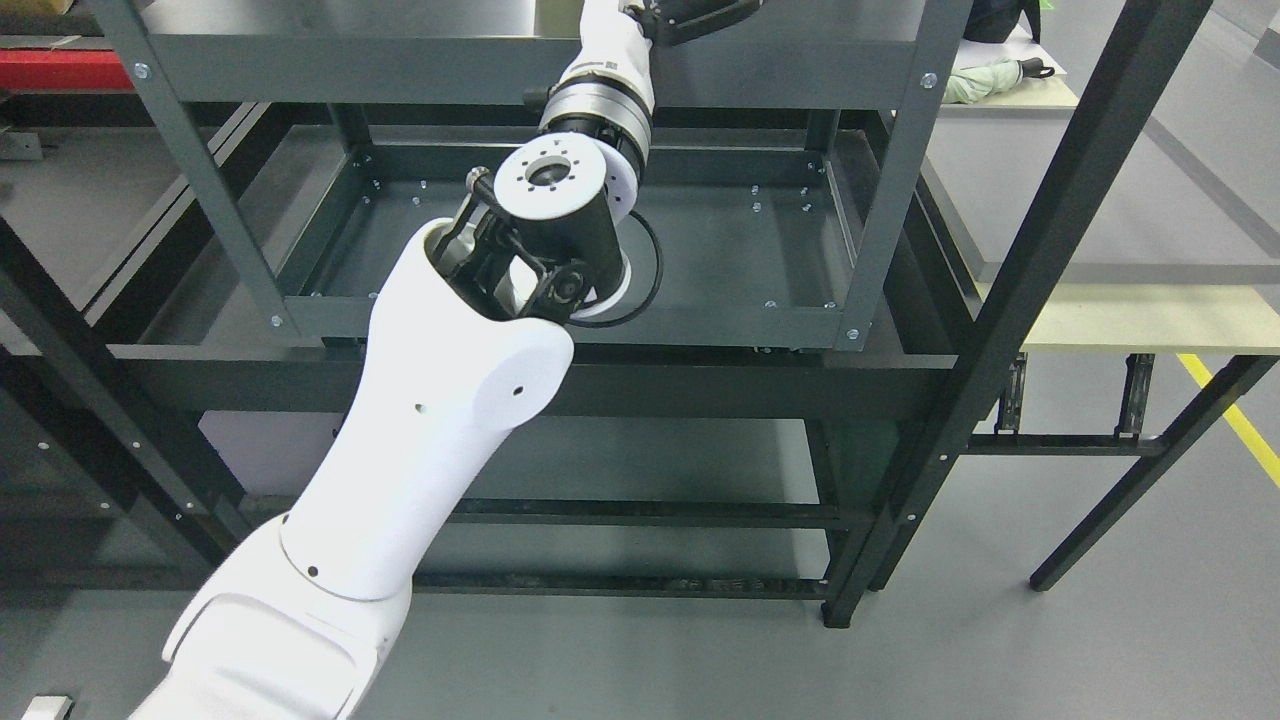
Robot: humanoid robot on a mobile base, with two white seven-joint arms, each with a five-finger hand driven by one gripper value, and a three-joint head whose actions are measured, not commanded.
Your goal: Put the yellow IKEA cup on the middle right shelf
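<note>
1. From seven o'clock, my left arm [440, 400] reaches to twelve o'clock over the dark shelf [740, 250].
2. Fingers cut off by the top edge; grip cannot be told.
3. Yellow cup: not visible.
4. Table [1150, 315] at three o'clock.

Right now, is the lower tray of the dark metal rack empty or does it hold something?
Apparently empty: the tray shows only bare dark metal. The robot's left arm hides its middle, so cannot tell there.

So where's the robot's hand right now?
In the head view, only its base shows at the top edge, above the dark shelf unit; the left arm reaches up to it from lower left.
</note>
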